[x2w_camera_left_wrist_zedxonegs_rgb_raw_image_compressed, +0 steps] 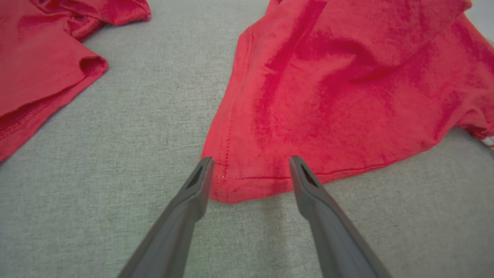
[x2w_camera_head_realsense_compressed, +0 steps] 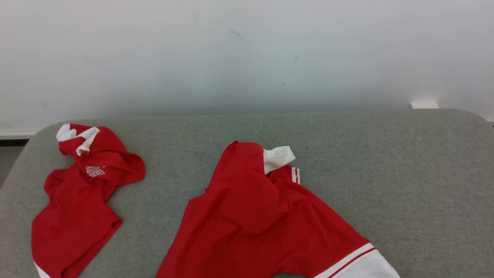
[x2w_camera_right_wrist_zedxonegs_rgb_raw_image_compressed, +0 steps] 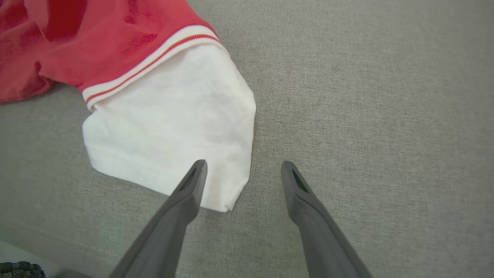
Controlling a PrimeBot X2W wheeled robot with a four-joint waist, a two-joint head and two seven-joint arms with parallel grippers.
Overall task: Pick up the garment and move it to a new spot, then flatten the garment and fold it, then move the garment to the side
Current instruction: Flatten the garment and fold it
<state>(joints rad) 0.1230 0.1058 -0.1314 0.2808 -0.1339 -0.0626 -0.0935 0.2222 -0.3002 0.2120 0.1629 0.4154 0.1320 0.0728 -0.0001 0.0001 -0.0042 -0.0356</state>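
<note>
a spare red shirt (x2w_camera_head_realsense_compressed: 75,208) lies by the tabletop's (x2w_camera_head_realsense_compressed: 386,162) left edge; the garment (x2w_camera_head_realsense_compressed: 251,220) lies crumpled at the front middle, left claw (x2w_camera_left_wrist_zedxonegs_rgb_raw_image_compressed: 251,160) spread at its hem corner (x2w_camera_left_wrist_zedxonegs_rgb_raw_image_compressed: 231,193), right claw (x2w_camera_right_wrist_zedxonegs_rgb_raw_image_compressed: 244,164) spread over its white sleeve (x2w_camera_right_wrist_zedxonegs_rgb_raw_image_compressed: 170,123); best pinch both layers, lift evenly

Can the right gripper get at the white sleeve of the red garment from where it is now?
Probably yes: the right gripper is open and aimed at the white sleeve, which lies uncovered on the grey cushion.
</note>
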